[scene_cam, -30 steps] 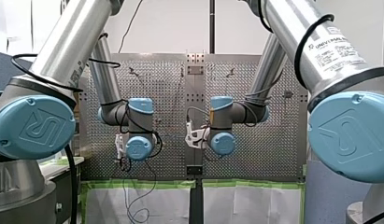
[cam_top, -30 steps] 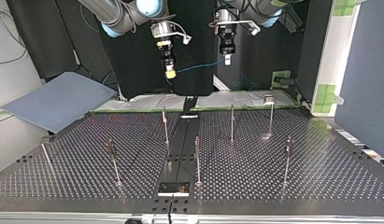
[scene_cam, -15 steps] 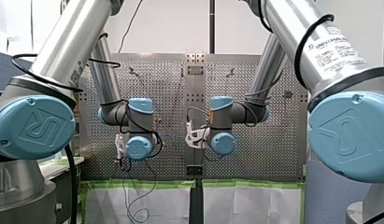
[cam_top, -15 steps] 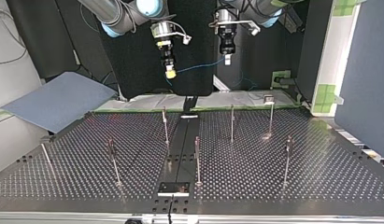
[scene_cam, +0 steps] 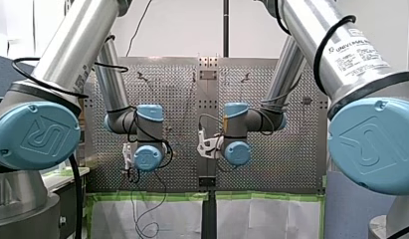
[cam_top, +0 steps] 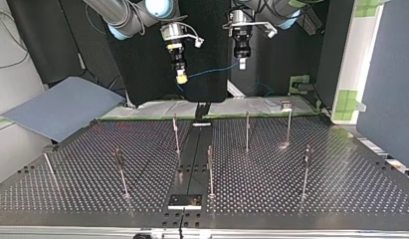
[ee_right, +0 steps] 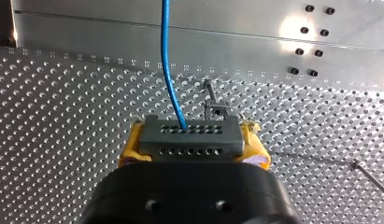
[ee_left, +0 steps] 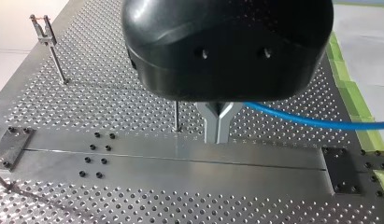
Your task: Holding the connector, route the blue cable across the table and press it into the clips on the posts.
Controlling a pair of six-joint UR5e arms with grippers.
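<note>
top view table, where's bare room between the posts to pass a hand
Bare table between the left-edge post and the next post, and from the rightmost post to the table's edge. Crowded in the middle: three posts close around the centre strip.

Thin posts [cam_top: 175, 134] stood scattered over the tabletop [cam_top: 341, 194], wide lanes between. Well above the post tops hung the left end effector [cam_top: 242, 63] and right end effector [cam_top: 181, 78], free air below. Between both, the cable [cam_top: 212, 71] from the connector [ee_right: 189, 135] barred the gap.
</note>
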